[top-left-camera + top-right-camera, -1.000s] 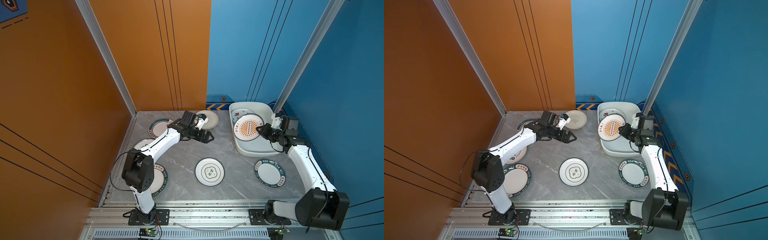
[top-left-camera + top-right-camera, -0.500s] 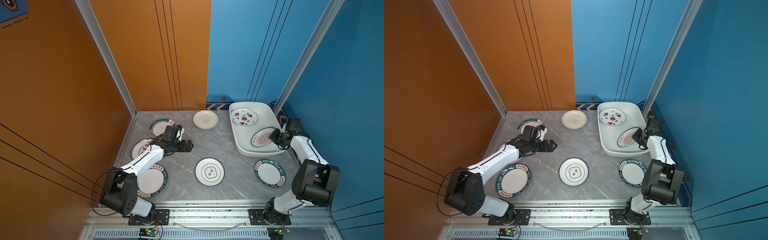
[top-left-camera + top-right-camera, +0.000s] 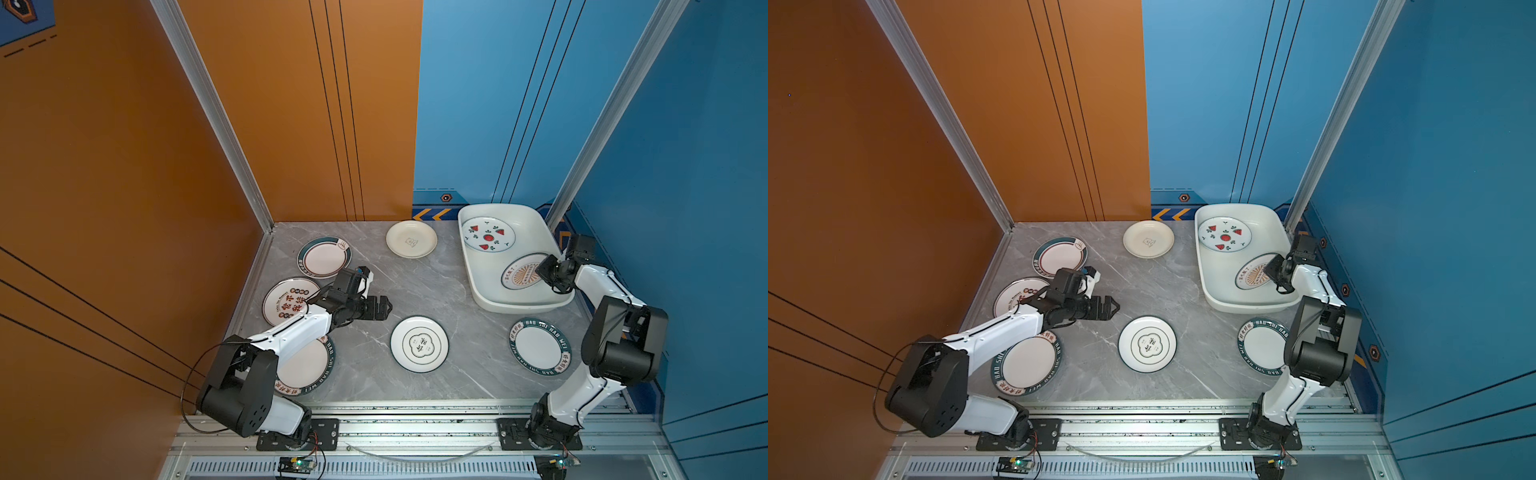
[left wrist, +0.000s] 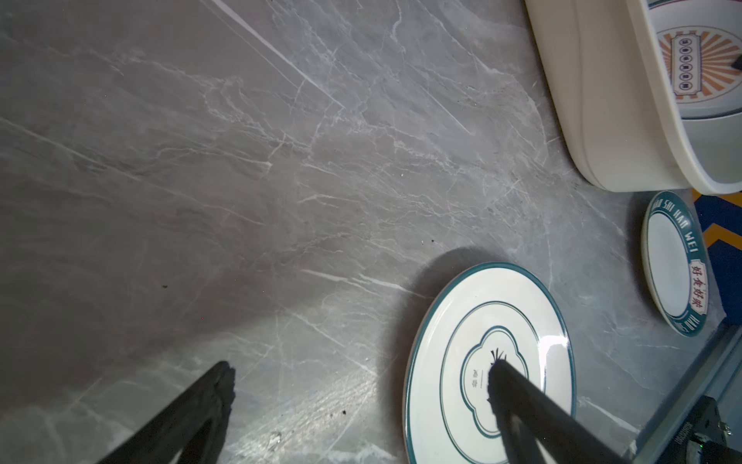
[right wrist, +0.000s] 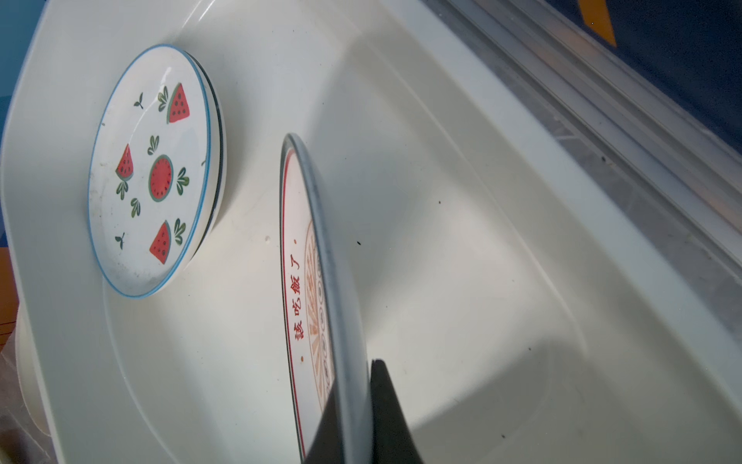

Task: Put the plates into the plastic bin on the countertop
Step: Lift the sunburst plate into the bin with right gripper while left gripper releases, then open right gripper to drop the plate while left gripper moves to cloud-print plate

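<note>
Top views first. The plastic bin point(image 3: 533, 226) sat at the back right corner of the countertop point(image 3: 415, 286). Inside it, the watermelon plate point(image 3: 488, 235) lay flat at the bin's far end, and the sunburst plate point(image 3: 521, 272) was tilted at its near end. The right gripper point(image 3: 545, 270) reached in over the bin's right wall and was clamped on that plate's rim. 6 more plates point(image 3: 324, 257) were outside the bin on the countertop. The left gripper point(image 3: 386, 308) hung well left of the bin, jaws spread wide and holding nothing.

Left wrist view: the left gripper's fingers point(image 4: 522, 401) stood far apart, 1 of them over the clover plate point(image 4: 488, 361), which lay in front of the bin. The gap between them was mostly bare marble, with part of the clover plate at one side.

Right wrist view: you could see the right gripper point(image 5: 357, 377) pinching the sunburst plate's edge. The plate was nearly edge-on to the camera, in the bin beside the watermelon plate and apart from it. From that angle I couldn't tell whether its low edge was touching the bin floor yet.

So I'd say the step in hand was setting that plate down. To do it well, lower the held edge until the plate is close to flat before letting go, so it doesn't drop and clack. Keep it off the watermelon plate. After that, open up and lift straight out so the fingers don't snag the bin's rim.
</note>
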Controlling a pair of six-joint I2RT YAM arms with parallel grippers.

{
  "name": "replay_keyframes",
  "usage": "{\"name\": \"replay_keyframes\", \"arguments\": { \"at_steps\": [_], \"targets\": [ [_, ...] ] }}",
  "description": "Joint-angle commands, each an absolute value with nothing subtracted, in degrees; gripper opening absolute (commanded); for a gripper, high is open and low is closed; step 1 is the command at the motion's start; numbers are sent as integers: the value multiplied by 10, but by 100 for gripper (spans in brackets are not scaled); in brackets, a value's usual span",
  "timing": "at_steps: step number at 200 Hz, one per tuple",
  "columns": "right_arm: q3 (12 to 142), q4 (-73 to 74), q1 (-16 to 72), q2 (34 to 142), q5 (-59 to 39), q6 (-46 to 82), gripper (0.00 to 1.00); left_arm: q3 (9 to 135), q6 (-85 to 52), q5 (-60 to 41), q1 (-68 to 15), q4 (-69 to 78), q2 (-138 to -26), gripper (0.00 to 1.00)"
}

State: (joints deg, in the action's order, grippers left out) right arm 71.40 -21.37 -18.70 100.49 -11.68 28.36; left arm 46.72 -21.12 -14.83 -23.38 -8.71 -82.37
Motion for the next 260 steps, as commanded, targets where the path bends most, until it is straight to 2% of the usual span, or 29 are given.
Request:
{"name": "replay_keyframes", "arguments": {
  "at_steps": [1,34,58,82,133,217,260],
  "targets": [
    [704,-264,-183,1039,-36,269,7,459,-217,-164,-237,-72,-817,100],
    [697,-262,-179,1049,-28,266,14,461,-214,-167,-237,-70,-821,100],
    [691,-265,-175,1051,-25,265,23,464,-214,-170,-238,-69,-823,99],
    [686,-265,-174,1044,-22,264,27,465,-212,-171,-239,-70,-824,99],
    [685,-270,-170,1052,-12,263,33,470,-208,-179,-242,-73,-837,99],
    [700,-295,-137,1060,64,249,42,469,-199,-178,-274,-80,-867,99],
    [697,-304,-120,997,99,241,44,450,-202,-168,-291,-65,-889,97]
  ]
}}
